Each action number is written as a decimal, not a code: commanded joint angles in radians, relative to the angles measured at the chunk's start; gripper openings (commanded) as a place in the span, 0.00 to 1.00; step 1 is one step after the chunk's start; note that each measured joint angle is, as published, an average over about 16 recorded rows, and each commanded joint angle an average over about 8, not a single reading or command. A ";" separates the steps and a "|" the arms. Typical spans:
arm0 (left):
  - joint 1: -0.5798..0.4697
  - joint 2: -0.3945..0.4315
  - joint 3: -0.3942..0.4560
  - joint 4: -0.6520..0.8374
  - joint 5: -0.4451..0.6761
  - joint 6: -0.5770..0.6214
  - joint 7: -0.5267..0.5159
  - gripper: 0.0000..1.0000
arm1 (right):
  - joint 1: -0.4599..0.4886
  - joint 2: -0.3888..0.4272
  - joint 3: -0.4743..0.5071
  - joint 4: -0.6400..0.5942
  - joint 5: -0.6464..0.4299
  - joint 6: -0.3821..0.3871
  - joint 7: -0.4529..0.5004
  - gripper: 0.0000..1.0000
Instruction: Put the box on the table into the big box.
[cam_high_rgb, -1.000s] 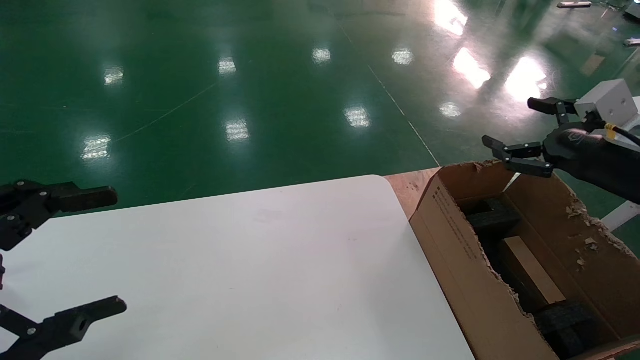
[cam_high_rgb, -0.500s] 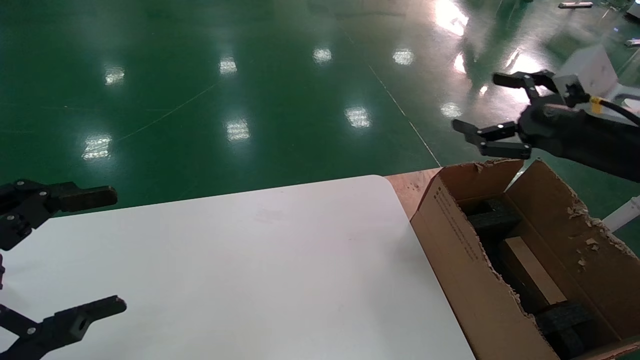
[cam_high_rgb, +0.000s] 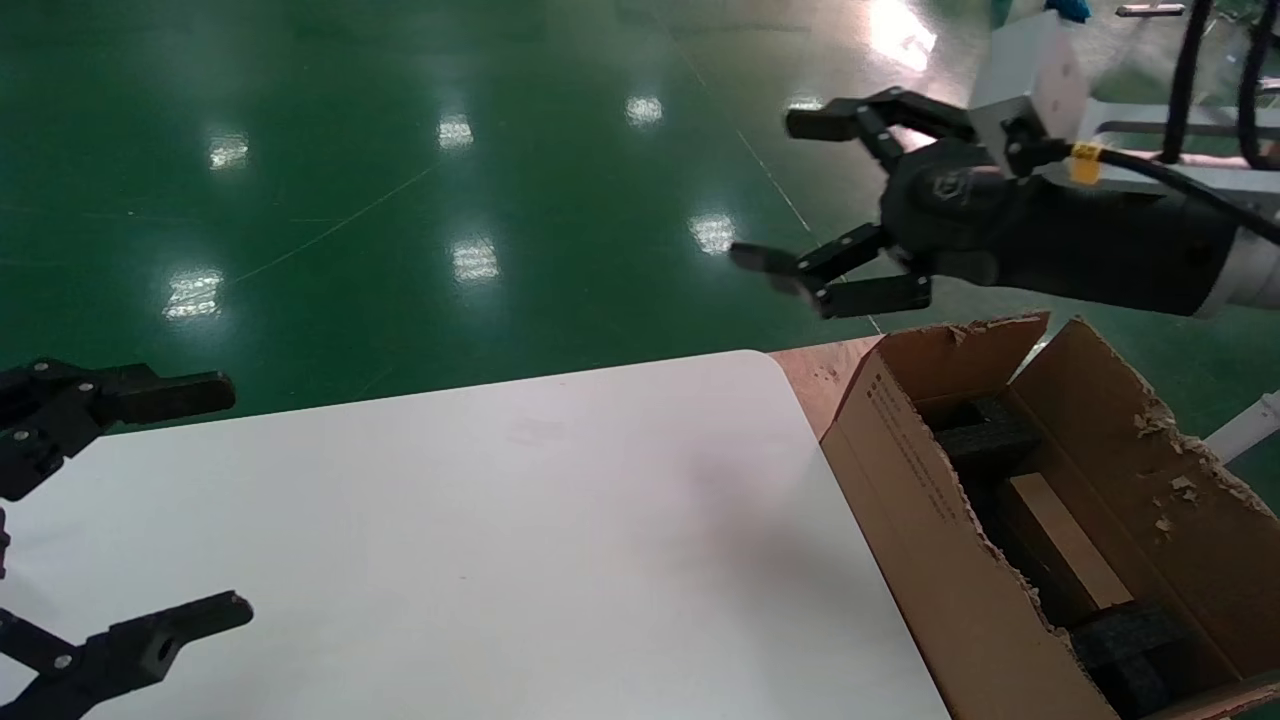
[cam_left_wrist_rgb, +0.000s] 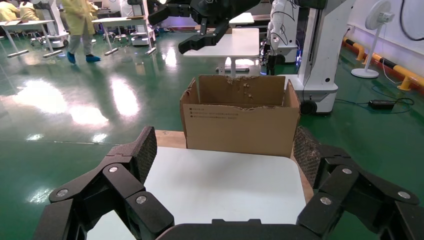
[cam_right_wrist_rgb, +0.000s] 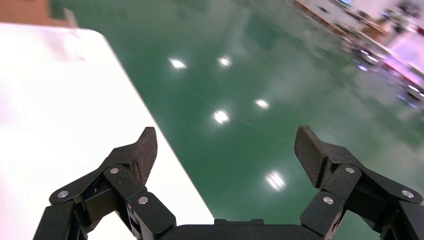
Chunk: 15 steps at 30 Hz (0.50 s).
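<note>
Table (cam_high_rgb: 480, 520): smooth, matt white top. Big box (cam_high_rgb: 930, 560): rough brown corrugated cardboard, edges ragged. Foam blocks (cam_high_rgb: 985, 435): black, coarse. Floor (cam_high_rgb: 400, 150): glossy green. Right gripper (cam_high_rgb: 800, 195): matt black, textured pads.

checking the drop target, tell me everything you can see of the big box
The big box is a brown corrugated carton, open on top, with ragged torn flap edges and small black print on the side facing the table. It stands upright right beside the table's rounded corner. Inside lie black foam blocks with a small brown box between them. The right claw, open and empty, hangs in the air beyond it, touching nothing.
</note>
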 joint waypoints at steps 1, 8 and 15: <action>0.000 0.000 0.000 0.000 0.000 0.000 0.000 1.00 | -0.057 -0.022 0.081 0.000 -0.025 -0.033 0.026 1.00; 0.000 0.000 0.000 0.000 0.000 0.000 0.000 1.00 | -0.257 -0.100 0.362 0.002 -0.112 -0.147 0.118 1.00; 0.000 0.000 0.000 0.000 0.000 0.000 0.000 1.00 | -0.455 -0.177 0.641 0.003 -0.198 -0.259 0.208 1.00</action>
